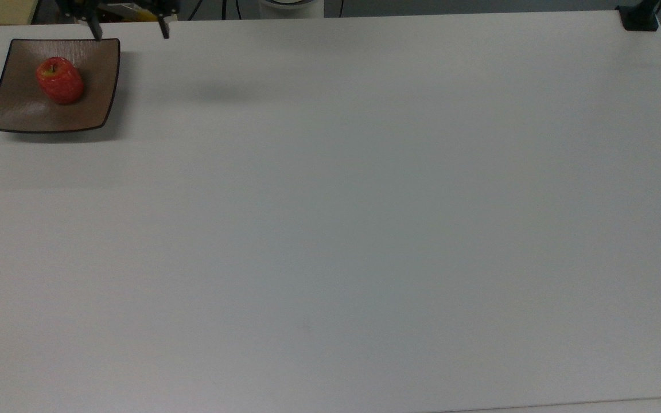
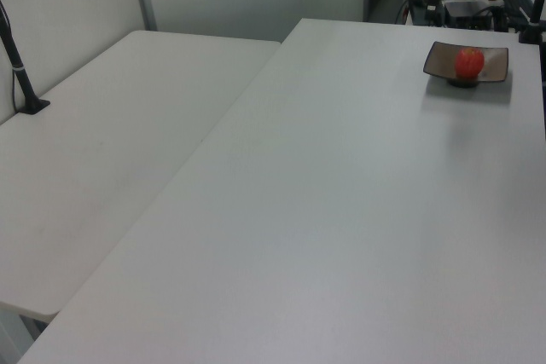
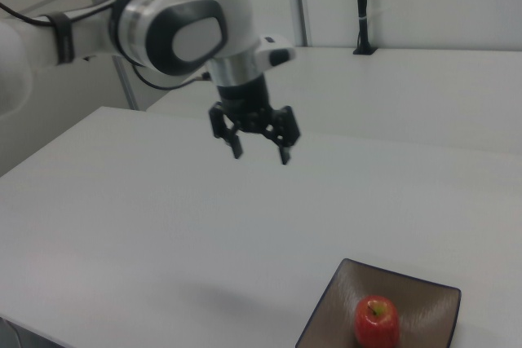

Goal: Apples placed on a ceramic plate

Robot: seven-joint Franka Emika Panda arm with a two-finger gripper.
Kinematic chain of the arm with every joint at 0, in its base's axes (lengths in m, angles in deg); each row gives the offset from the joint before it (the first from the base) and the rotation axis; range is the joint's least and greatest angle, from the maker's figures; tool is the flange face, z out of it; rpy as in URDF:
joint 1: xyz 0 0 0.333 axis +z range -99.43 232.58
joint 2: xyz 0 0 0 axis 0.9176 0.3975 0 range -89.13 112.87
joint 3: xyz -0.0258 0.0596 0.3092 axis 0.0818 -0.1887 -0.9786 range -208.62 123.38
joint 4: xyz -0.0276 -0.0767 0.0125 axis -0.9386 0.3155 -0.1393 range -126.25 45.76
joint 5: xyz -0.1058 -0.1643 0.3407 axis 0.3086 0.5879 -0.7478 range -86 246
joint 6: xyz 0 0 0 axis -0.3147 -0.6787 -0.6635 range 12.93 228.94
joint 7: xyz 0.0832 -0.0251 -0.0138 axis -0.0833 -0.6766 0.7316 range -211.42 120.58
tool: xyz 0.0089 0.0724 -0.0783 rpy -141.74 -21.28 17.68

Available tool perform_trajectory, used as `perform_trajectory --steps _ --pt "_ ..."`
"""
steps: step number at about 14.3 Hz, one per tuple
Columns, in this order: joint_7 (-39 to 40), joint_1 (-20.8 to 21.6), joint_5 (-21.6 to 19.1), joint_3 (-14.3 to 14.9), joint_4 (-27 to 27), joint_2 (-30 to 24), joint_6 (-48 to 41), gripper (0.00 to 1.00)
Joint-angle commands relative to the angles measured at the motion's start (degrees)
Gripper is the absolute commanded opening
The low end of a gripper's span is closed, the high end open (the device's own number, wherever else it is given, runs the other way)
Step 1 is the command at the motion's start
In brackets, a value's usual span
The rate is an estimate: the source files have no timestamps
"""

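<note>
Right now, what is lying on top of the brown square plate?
One red apple sits on the plate, stem up, with nothing else on it. The spot beneath the apple is covered. The open claw hangs apart from both.

I see a broad white table (image 1: 365, 229) spanning most of the top view. At one o'clock sits a black clamp base (image 1: 639, 18). In the left view, a second white table (image 2: 102, 151) adjoins at nine o'clock.
</note>
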Motion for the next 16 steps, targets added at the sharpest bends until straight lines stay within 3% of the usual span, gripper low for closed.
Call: perform_trajectory --steps 1,5,8,10,12,16 --pt "-9.75 2.86 -1.2 -3.47 -0.65 -2.28 -4.21 1.0" --pt "-16.63 3.4 -1.02 -7.78 -1.08 -1.49 -4.05 1.0" --pt "-18.05 5.41 -0.5 -7.97 -1.08 -0.18 -3.52 1.0" --pt "-19.98 8.57 -0.23 -5.79 -1.26 -0.08 -2.3 1.0" --pt "-19.99 12.96 -0.23 -0.43 -1.17 -0.08 -2.11 1.0" --pt "-19.46 13.51 -0.32 0.64 -1.0 0.18 -2.11 1.0"
